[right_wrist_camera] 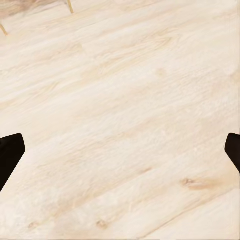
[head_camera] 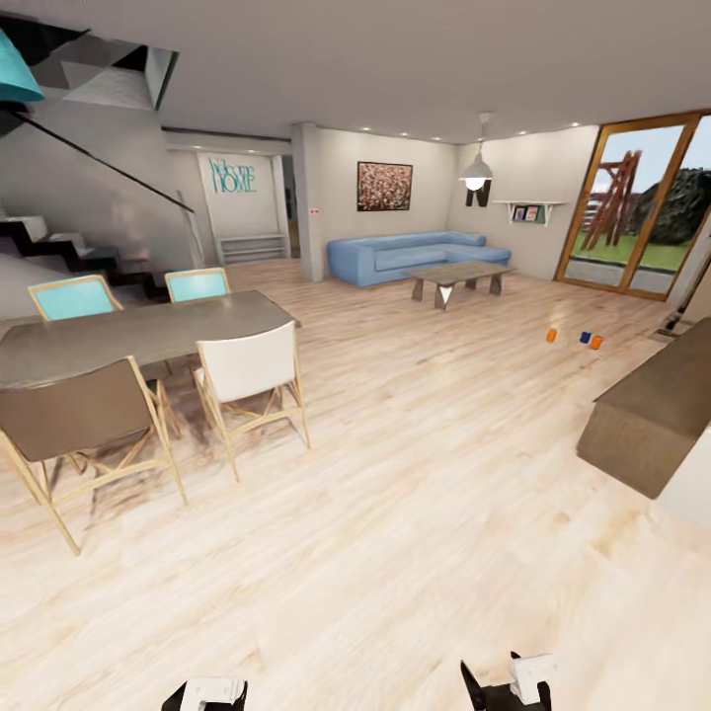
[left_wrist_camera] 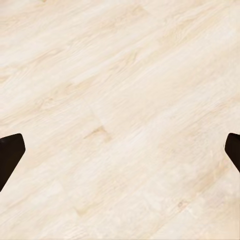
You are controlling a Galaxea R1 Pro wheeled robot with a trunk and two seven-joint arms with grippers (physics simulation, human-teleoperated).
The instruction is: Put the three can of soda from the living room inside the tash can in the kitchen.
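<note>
Three cans, two orange [head_camera: 551, 336] [head_camera: 595, 343] and one blue [head_camera: 585, 338], stand on the far right floor [head_camera: 415, 513]. Left hand [left_wrist_camera: 120, 150] and right hand [right_wrist_camera: 120, 150] spread wide, empty. Cans likely light, rigid, slippery; best gripped mid-body.

Pale wooden floor [right_wrist_camera: 125, 115] with long grain lines and a few small brown knots runs under the right claw [right_wrist_camera: 120, 152]. The claw's two dark fingertips [right_wrist_camera: 10, 155] poke in at opposite edges of the picture, set wide apart with nothing between them but bare boards. Two thin, light wooden chair legs [right_wrist_camera: 70, 6] stand on the floor, well apart from the claw.
</note>
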